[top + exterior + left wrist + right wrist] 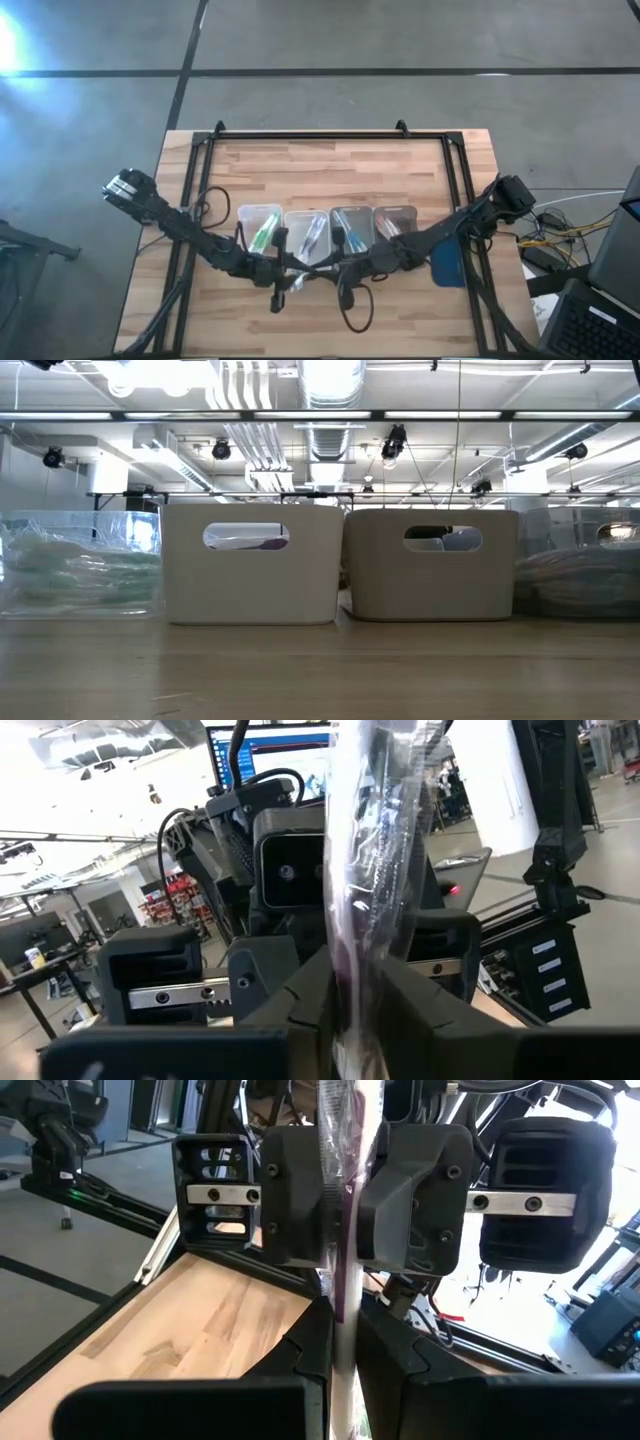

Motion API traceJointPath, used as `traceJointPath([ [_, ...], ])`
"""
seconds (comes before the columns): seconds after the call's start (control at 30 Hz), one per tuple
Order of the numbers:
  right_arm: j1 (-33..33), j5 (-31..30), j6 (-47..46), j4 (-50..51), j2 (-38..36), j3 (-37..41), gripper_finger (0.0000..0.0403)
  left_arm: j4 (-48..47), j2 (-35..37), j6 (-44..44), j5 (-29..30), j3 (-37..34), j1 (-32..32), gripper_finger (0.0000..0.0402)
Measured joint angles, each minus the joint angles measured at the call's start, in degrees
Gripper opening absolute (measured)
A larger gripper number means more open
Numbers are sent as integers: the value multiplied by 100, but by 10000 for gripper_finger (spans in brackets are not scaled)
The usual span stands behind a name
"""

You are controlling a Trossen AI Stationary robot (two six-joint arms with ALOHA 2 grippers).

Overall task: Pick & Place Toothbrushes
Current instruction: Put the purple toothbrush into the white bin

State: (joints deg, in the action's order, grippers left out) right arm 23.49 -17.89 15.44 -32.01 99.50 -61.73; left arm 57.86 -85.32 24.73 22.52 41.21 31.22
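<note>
High view: both dark jointed arms reach inward over the pale, plank-grained wooden desk [330, 165] and meet near its middle, in front of a row of four clear rectangular plastic trays [326, 232] that holds more wrapped toothbrushes [264, 232] with green and blue accents. In the right wrist view, the right claw [341, 1342] is closed on a thin wrapped toothbrush [344, 1220], a slim stick with a purple streak inside crinkly clear film, standing upright between the two matte black fingers [300, 1345]. Facing it, the left claw [345, 1215] has its blocky black pads pressed against the same wrapper higher up. In the left wrist view, the glossy, wrinkled film rises between that claw's own fingers [300, 1005], which pinch it. Low view shows two smooth beige bins [252, 563] with oval handle slots.
</note>
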Motion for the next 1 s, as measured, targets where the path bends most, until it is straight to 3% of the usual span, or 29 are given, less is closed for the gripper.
traceJointPath([
  [0.27,2,1,2,15,0,0,23,0,7,-107,4,-2,0,24],
  [0.43,2,-6,-24,15,0,0,28,0,7,-121,4,-7,0,27],
  [0.8,0,-33,-48,63,-12,2,97,-89,7,-131,2,-9,2,21],
  [1.0,-2,-35,-49,992,-464,3,128,-102,7,-140,60,-11,11,38],
])
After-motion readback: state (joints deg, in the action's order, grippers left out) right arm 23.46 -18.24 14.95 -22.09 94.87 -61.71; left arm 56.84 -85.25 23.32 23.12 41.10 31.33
